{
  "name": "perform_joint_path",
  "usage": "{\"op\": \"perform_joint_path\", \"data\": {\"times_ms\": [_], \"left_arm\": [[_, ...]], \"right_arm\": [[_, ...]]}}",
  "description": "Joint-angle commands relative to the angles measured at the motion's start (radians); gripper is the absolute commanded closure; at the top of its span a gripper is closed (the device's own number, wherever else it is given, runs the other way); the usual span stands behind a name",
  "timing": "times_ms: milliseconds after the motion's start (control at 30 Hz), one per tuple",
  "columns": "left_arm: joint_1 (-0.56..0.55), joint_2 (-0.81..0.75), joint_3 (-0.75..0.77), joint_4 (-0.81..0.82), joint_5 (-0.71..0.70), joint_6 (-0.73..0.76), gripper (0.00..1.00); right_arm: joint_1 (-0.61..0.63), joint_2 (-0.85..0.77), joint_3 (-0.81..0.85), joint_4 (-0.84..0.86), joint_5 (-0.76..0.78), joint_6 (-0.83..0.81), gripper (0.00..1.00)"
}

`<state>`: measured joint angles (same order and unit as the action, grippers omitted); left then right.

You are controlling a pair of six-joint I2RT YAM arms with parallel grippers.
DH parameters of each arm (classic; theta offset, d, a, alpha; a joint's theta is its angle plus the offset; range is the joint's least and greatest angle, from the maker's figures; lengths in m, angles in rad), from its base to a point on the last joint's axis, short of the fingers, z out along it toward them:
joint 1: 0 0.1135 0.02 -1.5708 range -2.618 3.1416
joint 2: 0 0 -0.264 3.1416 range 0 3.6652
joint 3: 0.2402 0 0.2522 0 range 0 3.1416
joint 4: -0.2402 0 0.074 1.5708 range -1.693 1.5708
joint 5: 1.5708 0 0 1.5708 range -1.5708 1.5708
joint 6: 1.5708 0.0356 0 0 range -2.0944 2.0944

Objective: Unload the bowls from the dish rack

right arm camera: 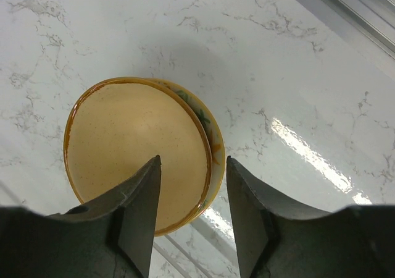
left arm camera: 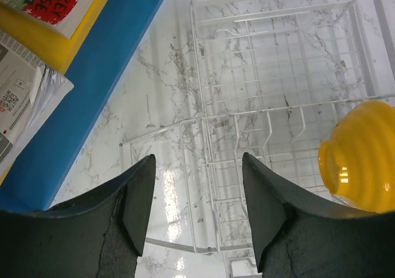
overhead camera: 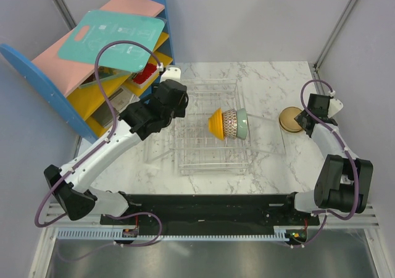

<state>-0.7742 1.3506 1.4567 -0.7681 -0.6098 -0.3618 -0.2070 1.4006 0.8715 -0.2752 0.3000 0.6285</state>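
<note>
The left gripper is hanging with its two dark fingers spread wide and nothing between them, above the left edge of the rectangular silver-white wire dish rack. The right gripper is also parted and gripping nothing, its gap lying over the near rim of two nested cream bowls. I cannot tell whether it is touching them.

A white marble-patterned table top is carrying everything. A blue-and-yellow shelf unit is standing at its far left corner with a teal board on top.

In the rack, a ribbed orange bowl, a grey-brown mesh-patterned bowl and a pale mint green bowl are lying on their sides, touching in a row. The cream pair is sitting right of the rack, green floral print showing on the lower rim.
</note>
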Motion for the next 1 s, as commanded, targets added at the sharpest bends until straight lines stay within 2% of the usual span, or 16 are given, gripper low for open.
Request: {"op": "perform_joint_path", "data": {"times_ms": [0,100,200,333,500,700,967], "left_arm": [[0.003,0.008,0.051,0.033,0.036,0.003,0.36],[-0.002,0.034,0.073,0.032,0.085,0.023,0.34],[-0.049,0.089,0.119,0.027,0.076,0.059,0.31],[-0.131,0.171,0.209,0.016,0.039,0.098,0.3],[-0.146,0.249,0.287,-0.009,0.14,0.084,0.3],[-0.177,0.39,0.476,-0.115,0.102,0.122,0.3],[-0.215,0.441,0.496,-0.154,0.133,0.1,0.31]], "right_arm": [[-0.005,-0.051,0.024,0.011,-0.001,0.02,0.45],[-0.005,-0.109,0.026,-0.007,-0.013,0.049,0.35],[-0.005,-0.176,0.021,-0.021,-0.048,0.08,0.34],[-0.003,-0.19,0.032,-0.047,-0.174,0.114,0.32],[-0.003,-0.192,-0.022,0.008,-0.284,0.099,0.32],[-0.005,-0.227,-0.121,0.057,-0.406,0.111,0.32],[-0.003,-0.241,-0.158,0.06,-0.443,0.088,0.32]]}}
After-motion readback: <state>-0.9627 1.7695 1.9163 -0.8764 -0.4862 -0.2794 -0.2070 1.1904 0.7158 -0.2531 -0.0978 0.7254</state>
